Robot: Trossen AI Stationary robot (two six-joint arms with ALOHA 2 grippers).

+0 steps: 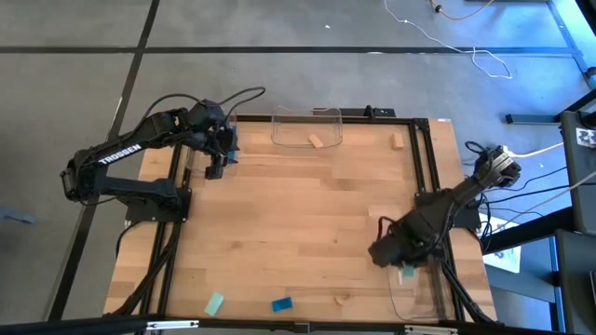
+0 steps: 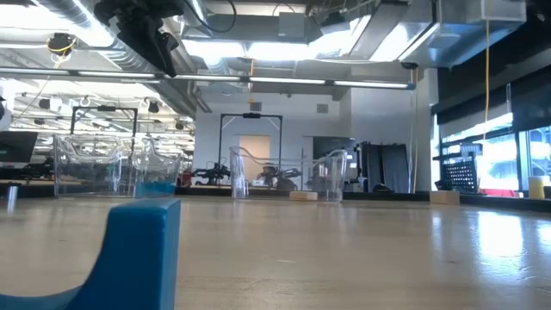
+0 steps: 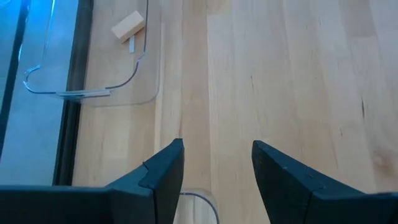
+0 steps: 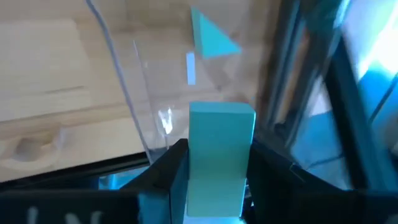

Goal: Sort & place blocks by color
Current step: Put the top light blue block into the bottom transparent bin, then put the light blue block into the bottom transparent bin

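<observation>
Right gripper [image 4: 214, 180] low over the clear tray [image 1: 414, 296] at the table's near right corner, jaws closed narrowly on a mint green block [image 4: 219, 158], gripped by its sides and stood on end between the fingers. Held there, in all likelihood, for release into that tray. Already inside the tray, another mint piece [image 4: 211, 38], probably the start of the green group, though blurred through the plastic wall.

Left gripper [image 3: 214, 168] hovering empty at the far left of the table, jaws wide, nothing between them, pointed down at bare wood beside the far clear tray [image 1: 307, 126]. One tan block [image 1: 316, 141] lying in that far tray, so wood tones seem to belong there. A second tan block [image 1: 398, 141] loose on the table to the right of it.

Still unsorted along the near edge: a mint block [image 1: 214, 303] and a bright blue block [image 1: 281, 303] just right of it. Blue block looming large at the left of the low view, clear of both arms.
</observation>
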